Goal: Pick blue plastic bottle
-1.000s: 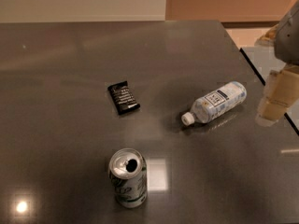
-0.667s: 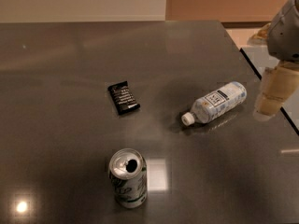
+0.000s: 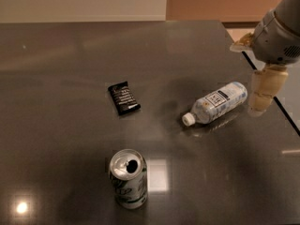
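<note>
The clear, white-capped, blue-labelled plastic bottle [image 3: 219, 102] lies on its side right of centre on the dark grey table [image 3: 70, 78], the cream gripper [image 3: 258, 108] hanging just beside its right end, wide or narrow I cannot tell.

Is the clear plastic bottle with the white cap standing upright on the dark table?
No, the clear plastic bottle lies on its side, with the robot's hand just right of its base.

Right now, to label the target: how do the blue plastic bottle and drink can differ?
The blue plastic bottle lies on its side, capped; the drink can stands upright, opened. The bottle is clear with a pale label; the can is silver-green. Both rest on the table. The gripper hovers beside the bottle's base.
</note>
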`<state>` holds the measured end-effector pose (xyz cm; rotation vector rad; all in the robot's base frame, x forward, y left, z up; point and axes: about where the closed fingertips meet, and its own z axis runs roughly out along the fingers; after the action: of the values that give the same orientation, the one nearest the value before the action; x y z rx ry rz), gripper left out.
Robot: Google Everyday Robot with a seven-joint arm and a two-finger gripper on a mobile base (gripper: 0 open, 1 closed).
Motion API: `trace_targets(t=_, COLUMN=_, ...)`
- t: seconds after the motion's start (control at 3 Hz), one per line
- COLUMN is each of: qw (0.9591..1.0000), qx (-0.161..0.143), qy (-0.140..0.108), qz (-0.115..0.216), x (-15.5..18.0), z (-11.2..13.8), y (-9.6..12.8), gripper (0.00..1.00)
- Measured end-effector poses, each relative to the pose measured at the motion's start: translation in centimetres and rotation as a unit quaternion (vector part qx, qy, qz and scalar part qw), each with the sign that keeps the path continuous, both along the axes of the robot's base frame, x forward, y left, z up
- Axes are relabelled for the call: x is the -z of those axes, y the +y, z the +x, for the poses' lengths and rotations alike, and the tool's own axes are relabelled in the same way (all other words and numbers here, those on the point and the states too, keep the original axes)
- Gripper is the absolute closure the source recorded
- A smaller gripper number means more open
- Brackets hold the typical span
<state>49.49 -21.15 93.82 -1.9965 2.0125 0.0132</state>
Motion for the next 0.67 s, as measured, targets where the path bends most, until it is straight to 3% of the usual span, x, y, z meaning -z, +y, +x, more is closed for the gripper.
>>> trace_targets(t=0.67, qw=0.9976, qx=-0.067, qy=0.017, qz=-0.009, x=4.0, z=1.6, y=0.1, gripper=0.00)
